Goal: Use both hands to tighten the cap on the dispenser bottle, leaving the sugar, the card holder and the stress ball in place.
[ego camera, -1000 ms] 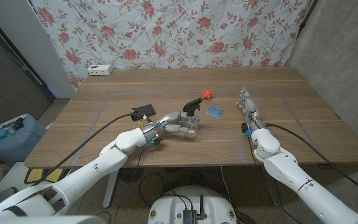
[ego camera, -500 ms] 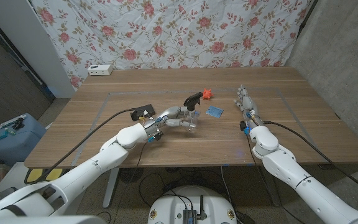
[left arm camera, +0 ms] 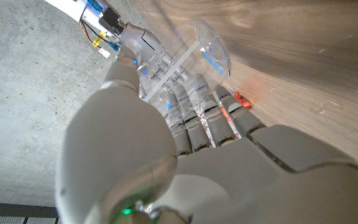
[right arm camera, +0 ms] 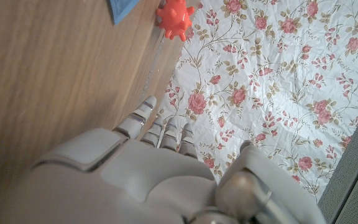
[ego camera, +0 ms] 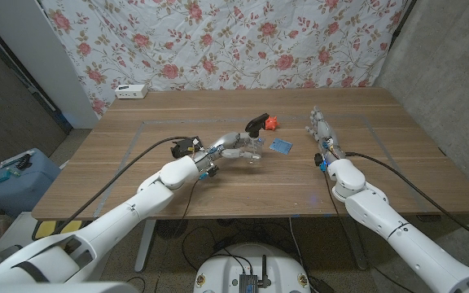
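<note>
Near the middle of the bench [ego camera: 137, 175], the left hand [ego camera: 233, 145] has its fingers [left arm camera: 199, 99] wrapped round the clear bottle [ego camera: 253, 150], which is tilted with its black cap [ego camera: 257, 123] uppermost; whether it holds any liquid I cannot tell. Just behind it lies the red spiky ball [ego camera: 271, 123], and the blue card holder [ego camera: 281, 146] sits just beside the bottle. Toward the bench's right edge, the right hand [ego camera: 322, 130] grasps nothing, fingers [right arm camera: 143, 111] straight and close together.

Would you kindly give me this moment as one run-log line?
left hand: grips dispenser bottle | right hand: open, apart from bottle | stress ball, blue packet: on table
</note>
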{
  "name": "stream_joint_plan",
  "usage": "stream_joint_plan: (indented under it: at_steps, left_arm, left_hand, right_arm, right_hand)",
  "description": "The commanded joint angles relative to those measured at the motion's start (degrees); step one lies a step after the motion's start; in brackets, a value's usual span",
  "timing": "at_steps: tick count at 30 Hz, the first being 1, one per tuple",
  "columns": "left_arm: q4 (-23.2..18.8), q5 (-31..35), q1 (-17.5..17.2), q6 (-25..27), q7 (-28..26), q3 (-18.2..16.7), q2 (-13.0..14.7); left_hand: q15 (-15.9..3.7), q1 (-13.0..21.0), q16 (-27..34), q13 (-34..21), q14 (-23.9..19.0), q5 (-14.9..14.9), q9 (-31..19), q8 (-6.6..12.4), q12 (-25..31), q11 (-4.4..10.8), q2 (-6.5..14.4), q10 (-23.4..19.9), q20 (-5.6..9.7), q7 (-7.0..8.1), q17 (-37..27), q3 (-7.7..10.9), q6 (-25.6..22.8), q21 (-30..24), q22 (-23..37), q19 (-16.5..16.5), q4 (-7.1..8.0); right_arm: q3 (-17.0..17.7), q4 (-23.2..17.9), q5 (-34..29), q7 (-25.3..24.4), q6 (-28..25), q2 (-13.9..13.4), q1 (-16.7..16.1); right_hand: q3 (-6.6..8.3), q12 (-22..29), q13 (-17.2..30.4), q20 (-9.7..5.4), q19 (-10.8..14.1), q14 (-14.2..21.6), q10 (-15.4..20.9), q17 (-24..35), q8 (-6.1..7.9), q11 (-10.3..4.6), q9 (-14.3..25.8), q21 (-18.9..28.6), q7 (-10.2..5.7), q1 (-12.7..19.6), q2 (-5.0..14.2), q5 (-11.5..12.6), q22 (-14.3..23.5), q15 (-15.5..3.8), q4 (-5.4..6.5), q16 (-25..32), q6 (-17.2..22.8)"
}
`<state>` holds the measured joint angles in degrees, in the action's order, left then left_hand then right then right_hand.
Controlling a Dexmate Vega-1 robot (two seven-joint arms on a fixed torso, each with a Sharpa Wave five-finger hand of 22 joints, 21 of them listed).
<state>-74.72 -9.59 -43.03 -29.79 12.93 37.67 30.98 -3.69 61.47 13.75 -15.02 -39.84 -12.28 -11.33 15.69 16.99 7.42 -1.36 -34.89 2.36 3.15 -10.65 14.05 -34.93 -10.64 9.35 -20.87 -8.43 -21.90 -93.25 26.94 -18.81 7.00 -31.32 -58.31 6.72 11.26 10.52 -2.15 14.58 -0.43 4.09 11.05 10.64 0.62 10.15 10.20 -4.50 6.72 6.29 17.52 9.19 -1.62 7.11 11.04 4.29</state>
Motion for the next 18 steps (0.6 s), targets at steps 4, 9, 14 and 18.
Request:
stream_joint_plan:
  at_steps: [4,9,14,18]
  left_arm:
    - [1.1,2.8,1.6,1.0,-3.7,0.9,-1.9]
    - [1.4,3.4,1.8,0.7,-4.5,1.2,-2.4]
    - [1.5,3.8,1.7,0.8,-5.5,1.5,-2.9]
    - [1.4,4.1,1.3,1.0,-6.6,1.6,-3.5]
  left_hand:
    - [-6.85,0.8,-0.1,-0.3,-0.6,0.3,-0.2,0.27,0.5,0.1,3.0,-1.2,6.02,0.8,-0.1,0.95,-3.4,0.1,0.1,0.0,0.43]
    - [-6.85,0.9,-0.2,-0.4,-0.9,0.6,-0.2,0.22,0.5,0.07,3.1,-1.4,6.0,0.68,-0.1,1.08,-3.5,0.0,0.1,0.0,0.38]
    - [-6.77,0.8,-0.2,-0.5,-1.0,0.7,-0.2,0.27,0.5,-0.01,3.3,-1.6,6.03,0.71,-0.1,1.19,-3.8,0.1,0.1,0.0,0.44]
    - [-6.85,0.7,-0.3,-0.6,-1.4,0.9,-0.2,0.31,0.6,-0.15,3.5,-1.8,6.09,0.58,0.0,1.29,-4.1,0.1,0.1,0.0,0.51]
  right_arm:
    - [-0.1,-4.4,-2.3,-0.5,-4.4,-3.5,0.5]
    - [0.0,-5.7,-2.9,-0.1,-4.6,-4.4,0.3]
    - [0.4,-7.0,-3.3,0.1,-4.9,-5.3,0.0]
    - [0.7,-10.4,-4.4,0.3,-7.6,-7.8,-0.6]
  right_hand:
    - [-0.11,-0.1,0.2,-1.43,-0.1,-0.1,0.6,0.1,0.43,0.36,0.1,0.4,-0.22,-0.2,-0.05,0.2,0.3,0.16,0.01,0.2,0.9]
    - [-0.04,0.0,0.2,-1.47,-0.1,0.0,0.9,0.0,0.57,0.45,0.1,0.4,-0.29,0.0,-0.08,0.2,0.3,0.05,-0.13,0.2,1.3]
    - [0.2,0.2,0.2,-1.68,0.8,0.3,1.4,-0.1,0.68,0.38,0.1,0.7,-0.31,0.6,-0.06,0.3,0.3,-0.06,-0.52,0.3,1.8]
    - [0.54,0.5,0.2,-1.69,1.9,0.9,2.5,-0.2,0.93,0.33,0.1,1.0,-0.59,1.4,-0.09,0.3,0.3,-0.19,-1.1,0.4,2.9]
